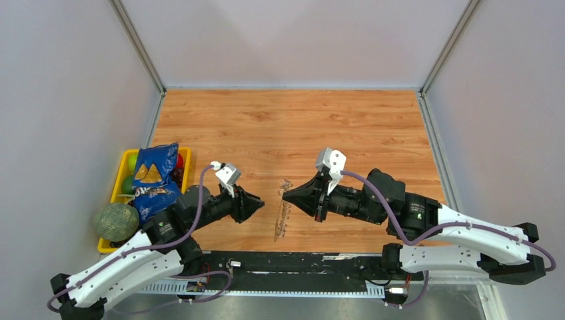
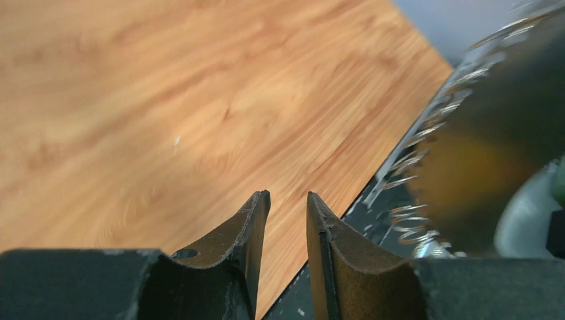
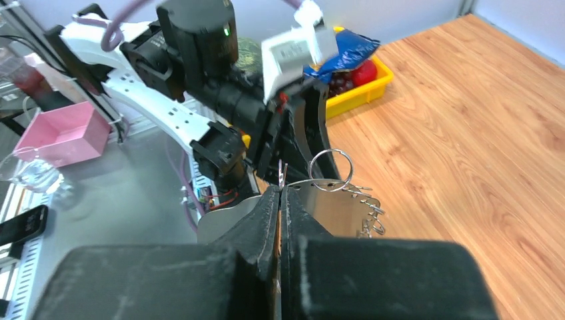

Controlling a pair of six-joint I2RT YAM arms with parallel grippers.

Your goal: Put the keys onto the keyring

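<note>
Nearest the lens in the right wrist view, the right gripper (image 3: 280, 195) is being shown fully closed at low centre of frame. A thin metal edge is apparently being pinched between its tips. This is being read as the rim of the keyring (image 3: 328, 203), whose grey body is showing just right of the tips, with a fringe of small rings hanging at its lower right. A small silver split ring (image 3: 331, 169) is standing just above it.

In the top view the keyring is being seen as a thin edge-on strip at lower centre, between the two grippers and touching the right one's tip. Its lower end is being held clear of the table (image 1: 293, 127).

The left gripper (image 2: 288, 208) is being shown at bottom centre of its own view with jaws slightly apart and nothing between them. A blurred metal fringe at the right of that frame is probably the keyring again. No key is being made out in any view.

Handling: the hoop is being judged light, stiff, thin and slippery, with a loose fringe likely to swing and snag. Hold is best being taken on a bare stretch of rim, flat across the pads. Any key is best being pinched by its head, leaving the hole free.
</note>
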